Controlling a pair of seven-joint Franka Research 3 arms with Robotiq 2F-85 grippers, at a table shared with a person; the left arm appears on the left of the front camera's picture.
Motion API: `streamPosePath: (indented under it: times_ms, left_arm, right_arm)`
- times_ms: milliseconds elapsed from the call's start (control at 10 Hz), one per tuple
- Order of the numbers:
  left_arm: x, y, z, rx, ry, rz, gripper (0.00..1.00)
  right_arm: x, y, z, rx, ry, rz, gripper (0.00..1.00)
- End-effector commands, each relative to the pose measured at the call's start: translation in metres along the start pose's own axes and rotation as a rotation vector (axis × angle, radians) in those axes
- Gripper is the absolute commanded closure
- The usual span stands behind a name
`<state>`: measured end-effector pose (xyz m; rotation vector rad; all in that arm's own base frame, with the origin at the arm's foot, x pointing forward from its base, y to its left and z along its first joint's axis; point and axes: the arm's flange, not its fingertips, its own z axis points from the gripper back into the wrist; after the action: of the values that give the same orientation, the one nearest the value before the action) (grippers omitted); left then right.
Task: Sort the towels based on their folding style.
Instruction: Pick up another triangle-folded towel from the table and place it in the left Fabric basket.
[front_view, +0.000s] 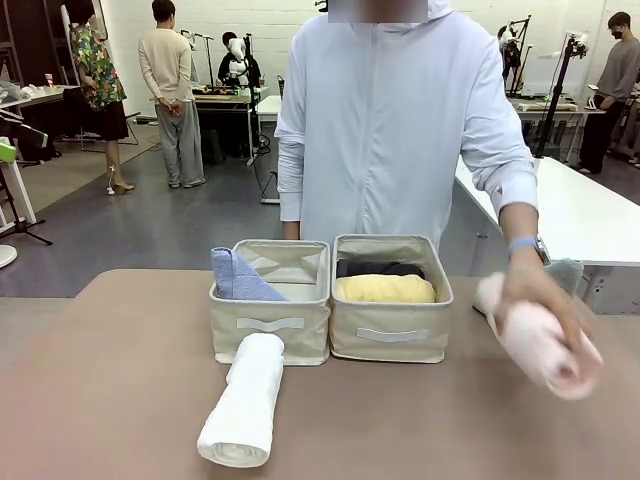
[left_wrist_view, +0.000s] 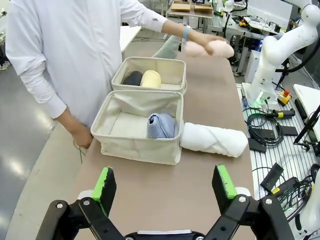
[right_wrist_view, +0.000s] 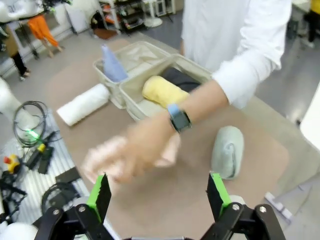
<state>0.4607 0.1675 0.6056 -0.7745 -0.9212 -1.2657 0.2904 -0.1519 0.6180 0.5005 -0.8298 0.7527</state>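
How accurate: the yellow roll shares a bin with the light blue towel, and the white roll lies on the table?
No: the front view shows the yellow roll beside a dark roll; the light blue towel is in the other bin. The white roll is on the table.

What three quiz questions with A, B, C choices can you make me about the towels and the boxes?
1. Where is the white towel?
A. on the floor
B. on the table, in front of the left bin
C. on a chair

2. How many towels are in the right bin, counting the yellow towel?
A. one
B. four
C. two

3. The left gripper is:
A. open, holding nothing
B. shut on a towel
C. shut on a box

Answers:
1 B: it lies on the tabletop by that bin's front wall.
2 C: the dark grey towel lies behind the yellow one.
3 A: its green pads stand wide apart over the table.
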Motion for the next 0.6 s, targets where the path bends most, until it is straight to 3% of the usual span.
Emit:
streamPosePath:
  times_ms: [0, 500]
  left_arm:
    - [0.001, 0.001, 0.003, -0.002, -0.009, -0.008, 0.0]
    - [0.001, 0.001, 0.003, -0.002, -0.009, -0.008, 0.0]
  right_arm:
    - [0.016, -0.018, -0.023, -0.079, 0.149, -0.062, 0.0]
    - [-0.026, -0.011, -0.081, -0.222, 0.451, 0.036, 0.0]
